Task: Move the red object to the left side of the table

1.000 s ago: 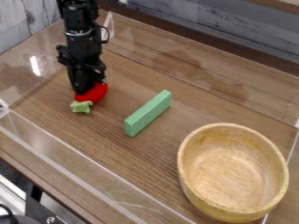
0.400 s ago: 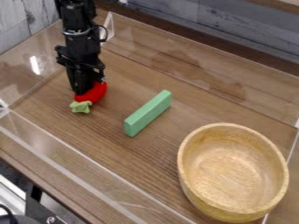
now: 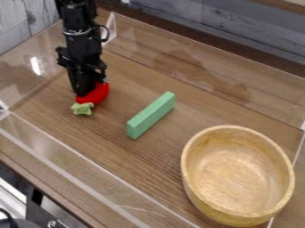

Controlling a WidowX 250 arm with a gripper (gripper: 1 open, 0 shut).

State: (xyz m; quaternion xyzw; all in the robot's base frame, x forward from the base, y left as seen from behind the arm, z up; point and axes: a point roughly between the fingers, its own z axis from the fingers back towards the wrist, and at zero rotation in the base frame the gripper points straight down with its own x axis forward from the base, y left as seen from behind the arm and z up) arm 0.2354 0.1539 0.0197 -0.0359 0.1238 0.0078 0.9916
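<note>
The red object (image 3: 95, 92), a small strawberry-like toy, rests on the table (image 3: 202, 80) at the left, its light green leafy end (image 3: 82, 109) pointing toward the front. My black gripper (image 3: 87, 88) points steeply down onto it from above, and its fingers are shut on the red body. The upper part of the toy is hidden by the fingers.
A long green rectangular block (image 3: 152, 115) lies diagonally near the middle. A large wooden bowl (image 3: 237, 173) sits at the front right. Low clear acrylic walls (image 3: 34, 134) border the tabletop, close on the left and front.
</note>
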